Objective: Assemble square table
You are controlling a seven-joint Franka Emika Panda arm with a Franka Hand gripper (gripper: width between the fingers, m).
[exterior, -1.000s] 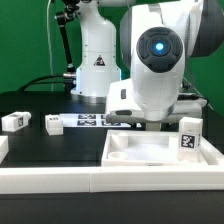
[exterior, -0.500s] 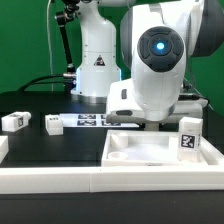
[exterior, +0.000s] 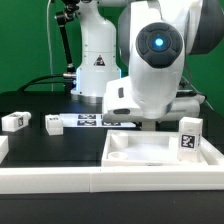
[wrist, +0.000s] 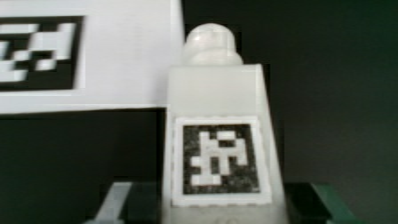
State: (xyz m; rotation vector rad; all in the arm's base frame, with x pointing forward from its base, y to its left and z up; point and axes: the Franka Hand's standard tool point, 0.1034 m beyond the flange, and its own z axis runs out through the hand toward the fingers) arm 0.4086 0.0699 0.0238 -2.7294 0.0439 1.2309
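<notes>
Beside the marker board: leg pinched
Gripper fingers press both sides of a tagged white leg, over black table. Tabletop sits near right; second leg upright at its right side.

On the bench, the tabletop lies at the exterior view's right, just behind the border wall, with one leg upright at its right edge. A second leg and a third leg lie well toward that view's left, the marker board just right of them. A fourth leg lies between the fingers of the gripper, apparently touching both, beside the marker board.
</notes>
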